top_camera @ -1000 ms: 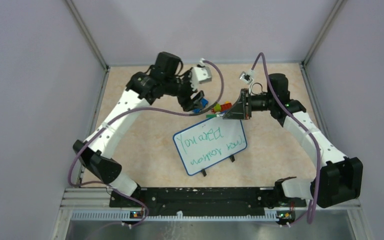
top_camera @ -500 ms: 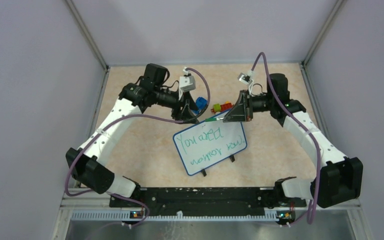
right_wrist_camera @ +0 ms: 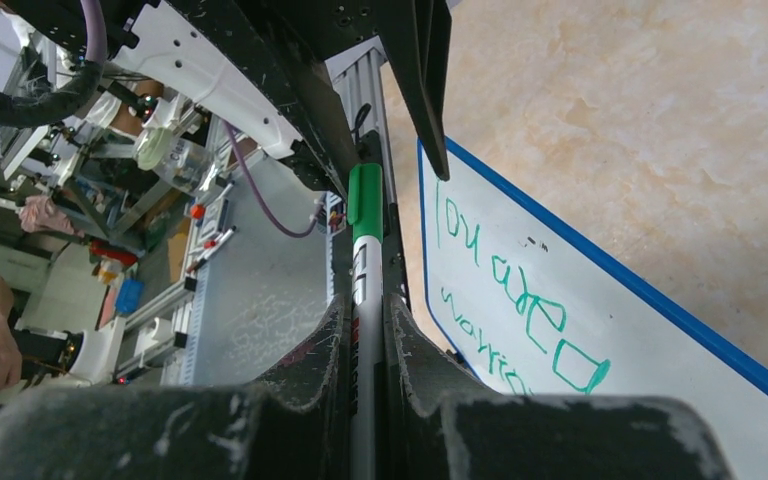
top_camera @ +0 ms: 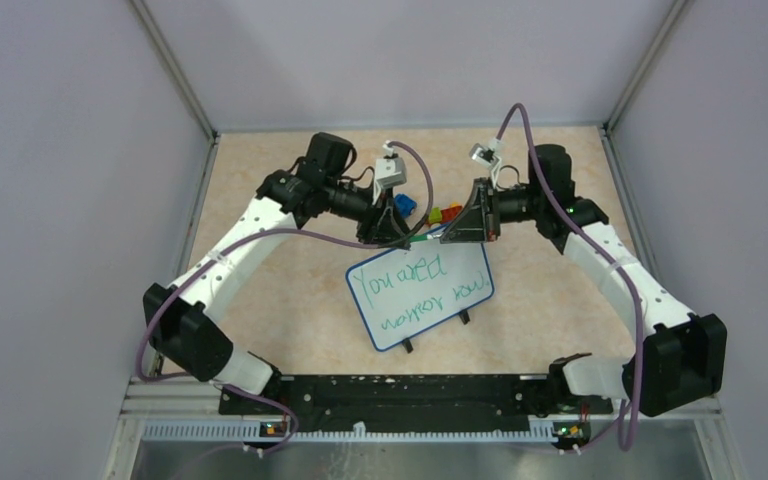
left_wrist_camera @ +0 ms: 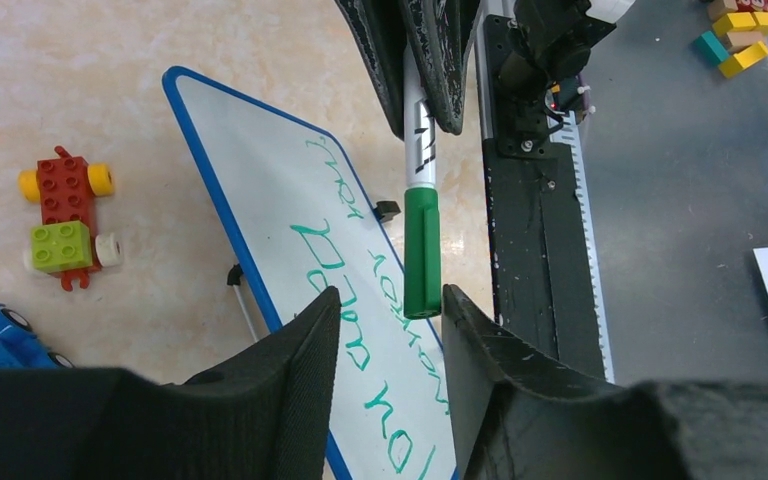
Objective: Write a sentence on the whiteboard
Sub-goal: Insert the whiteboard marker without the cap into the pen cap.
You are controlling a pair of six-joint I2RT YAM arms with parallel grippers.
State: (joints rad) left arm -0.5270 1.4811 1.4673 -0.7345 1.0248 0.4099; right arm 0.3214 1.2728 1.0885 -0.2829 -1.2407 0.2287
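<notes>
Writing looks done: the sentence [top_camera: 400,275], two lines of loose green script, fills the glossy blue-rimmed whiteboard [top_camera: 470,265], which lies on the mottled beige table [top_camera: 290,290] between the arms. Right gripper [right_wrist_camera: 368,310] is clamped on the marker [left_wrist_camera: 420,150] by its smooth white barrel, while the left gripper [left_wrist_camera: 390,300] has its matte black pads parted either side of the green cap [left_wrist_camera: 422,250], possibly brushing one side. Next move, likely a cap pull or handover, calls for a square squeeze on that slick cylinder.
</notes>
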